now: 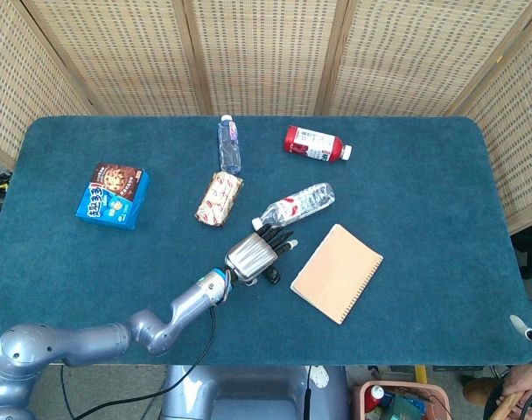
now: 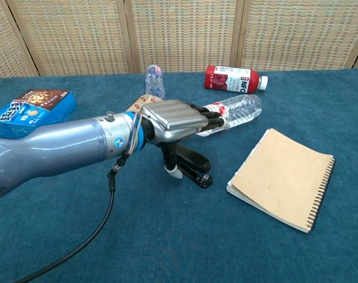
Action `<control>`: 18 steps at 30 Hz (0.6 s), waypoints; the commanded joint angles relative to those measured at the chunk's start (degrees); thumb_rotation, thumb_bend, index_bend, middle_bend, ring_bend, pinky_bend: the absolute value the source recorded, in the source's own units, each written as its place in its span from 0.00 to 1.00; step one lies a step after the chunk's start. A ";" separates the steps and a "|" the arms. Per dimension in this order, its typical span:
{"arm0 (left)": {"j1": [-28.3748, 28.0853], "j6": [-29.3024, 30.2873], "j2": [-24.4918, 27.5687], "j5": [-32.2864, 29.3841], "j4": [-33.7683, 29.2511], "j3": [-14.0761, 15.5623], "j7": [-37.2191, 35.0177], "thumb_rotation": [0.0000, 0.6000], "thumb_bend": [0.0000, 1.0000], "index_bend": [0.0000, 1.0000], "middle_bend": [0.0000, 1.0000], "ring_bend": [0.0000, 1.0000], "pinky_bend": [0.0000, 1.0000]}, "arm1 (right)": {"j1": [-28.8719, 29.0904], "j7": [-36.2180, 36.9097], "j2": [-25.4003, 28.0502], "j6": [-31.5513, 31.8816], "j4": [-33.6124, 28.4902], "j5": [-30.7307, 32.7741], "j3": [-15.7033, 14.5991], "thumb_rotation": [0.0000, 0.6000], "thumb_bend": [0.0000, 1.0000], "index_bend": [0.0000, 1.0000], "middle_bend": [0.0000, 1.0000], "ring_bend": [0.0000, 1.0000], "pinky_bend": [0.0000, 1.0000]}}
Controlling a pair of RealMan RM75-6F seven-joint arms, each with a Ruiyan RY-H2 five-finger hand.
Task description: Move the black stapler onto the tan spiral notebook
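Observation:
The black stapler (image 2: 192, 168) lies on the blue table cloth just left of the tan spiral notebook (image 2: 282, 178), apart from it. My left hand (image 2: 173, 121) hovers right above the stapler with its fingers stretched out flat toward the clear bottle; its thumb points down beside the stapler's near end. From the head view the left hand (image 1: 253, 254) covers most of the stapler (image 1: 270, 277), and the notebook (image 1: 337, 272) lies to its right. Only a white tip of my right hand (image 1: 517, 322) shows at the table's front right edge.
A clear water bottle (image 2: 226, 115) lies just behind the left hand. Further back are a red bottle (image 2: 233, 78), a small bottle (image 2: 155, 79) and a wrapped snack bar (image 1: 220, 198). A blue biscuit box (image 1: 113, 194) sits at the left.

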 commanded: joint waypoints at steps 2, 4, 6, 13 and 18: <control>2.86 5.30 6.56 2.97 -7.75 -0.16 -4.44 1.00 0.00 0.00 0.00 0.00 0.01 | 0.03 0.04 0.03 0.05 -0.12 -0.33 -0.06 1.00 0.00 0.00 0.00 0.00 0.00; 4.95 8.39 10.97 4.57 -12.20 -0.17 -6.78 1.00 0.00 0.00 0.00 0.00 0.00 | 0.07 -0.10 0.01 0.00 -0.21 -0.68 -0.21 1.00 0.00 0.00 0.00 0.00 0.00; 6.97 11.06 14.68 5.21 -15.33 -0.16 -8.13 1.00 0.00 0.00 0.00 0.00 0.00 | 0.17 -0.36 -0.04 -0.09 -0.32 -1.05 -0.39 1.00 0.00 0.00 0.00 0.00 0.00; 17.05 19.82 29.46 -0.53 -25.74 2.03 -6.70 1.00 0.00 0.00 0.00 0.00 0.00 | 1.74 -3.66 -0.81 -1.65 -0.77 -3.35 -1.37 1.00 0.00 0.00 0.00 0.00 0.00; 25.71 28.08 35.35 -1.83 -27.83 4.94 -10.88 1.00 0.00 0.00 0.00 0.00 0.00 | 5.74 -5.07 0.03 -5.77 -1.27 -7.16 -1.46 1.00 0.00 0.00 0.00 0.00 0.00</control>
